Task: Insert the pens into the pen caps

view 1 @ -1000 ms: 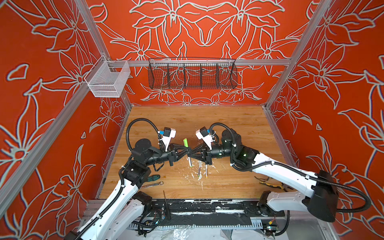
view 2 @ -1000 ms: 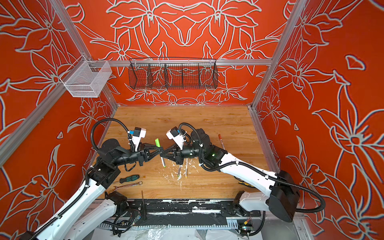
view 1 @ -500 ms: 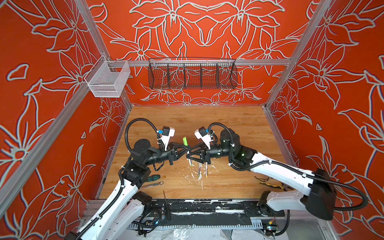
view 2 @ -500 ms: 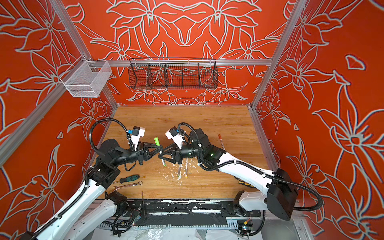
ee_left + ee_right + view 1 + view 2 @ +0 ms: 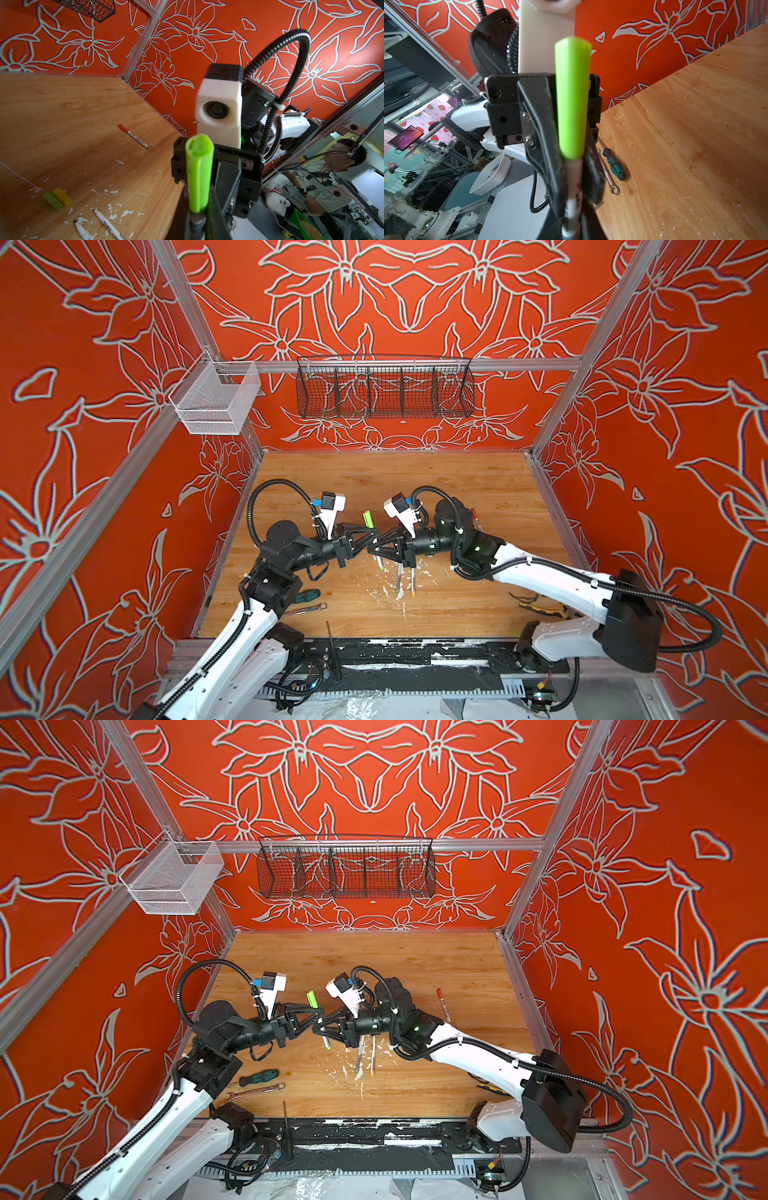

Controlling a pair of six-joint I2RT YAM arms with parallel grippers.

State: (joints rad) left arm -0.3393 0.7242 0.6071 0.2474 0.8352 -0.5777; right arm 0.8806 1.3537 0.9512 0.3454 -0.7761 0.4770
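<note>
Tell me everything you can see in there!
green pen cap: one, bright green, atop the held pen
held pen: one, white, between both end effectors
loose pens: two, white, mid-table
capped pen: one, red cap, behind right arm
loose caps: two, green and yellow, together on table
screwdriver: one, green-black, table's near left
wrench: one, silver, beside screwdriver
yellow-black tool: one, under right arm
wire basket: one, black, back wall
mesh basket: one, white, left rail
table: one, wooden
left end effector: black, shut on held pen
right end effector: black, shut on held pen
</note>
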